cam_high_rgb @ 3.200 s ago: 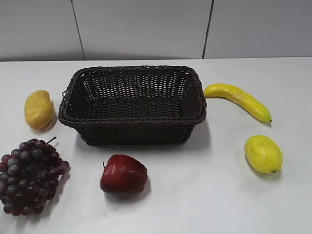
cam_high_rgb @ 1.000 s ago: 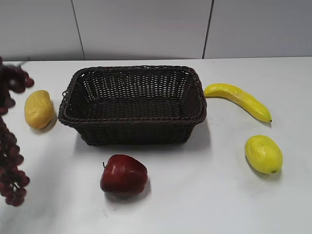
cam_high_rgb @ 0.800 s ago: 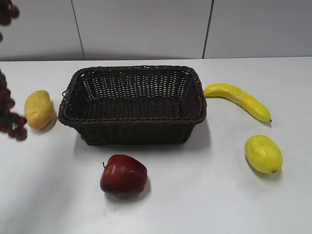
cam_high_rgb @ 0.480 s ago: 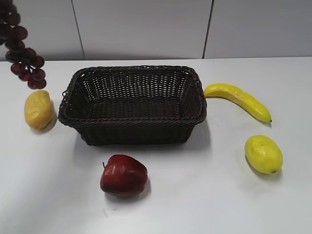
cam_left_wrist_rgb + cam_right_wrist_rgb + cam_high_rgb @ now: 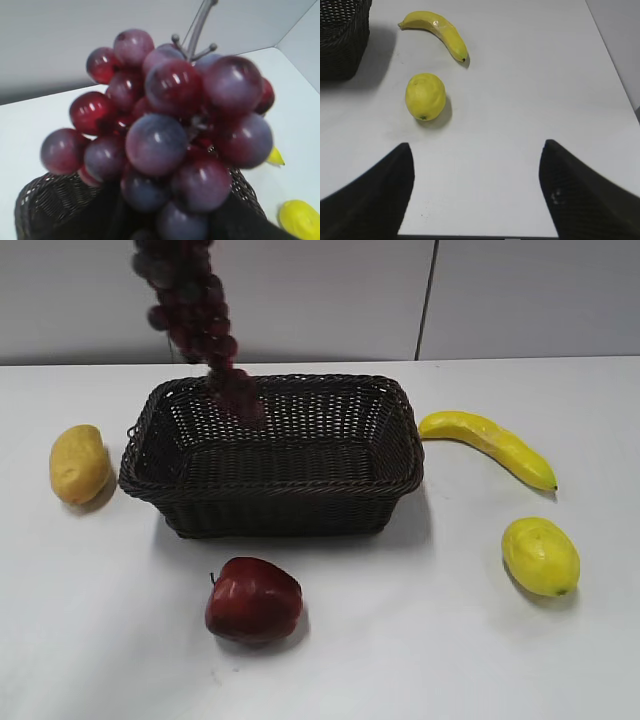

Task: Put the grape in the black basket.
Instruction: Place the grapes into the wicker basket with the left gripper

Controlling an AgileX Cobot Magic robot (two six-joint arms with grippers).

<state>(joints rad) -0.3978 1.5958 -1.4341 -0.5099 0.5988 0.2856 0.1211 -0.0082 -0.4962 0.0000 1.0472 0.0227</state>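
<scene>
A bunch of dark purple-red grapes hung in the air above the back left part of the black basket, blurred, its lowest berries level with the basket's far rim in the exterior view. The top of the bunch ran out of the picture, so whatever carried it could not be seen there. In the left wrist view the grapes filled most of the picture, with a thin grey stem rising at the top and the woven basket directly beneath. The left gripper's fingers were stopped on the grapes, mostly behind the fruit, so how wide its opening was could not be told.

The basket stood on a white table, with nothing inside it. A yellow mango lay just to its left, and a glossy red apple sat in front of it. To the right lay a banana and, nearer the camera, a lemon.

In the right wrist view the right gripper hovered over bare table with its two dark fingers spread wide apart, holding nothing. The lemon and banana lay ahead of it, well apart from the fingers.
</scene>
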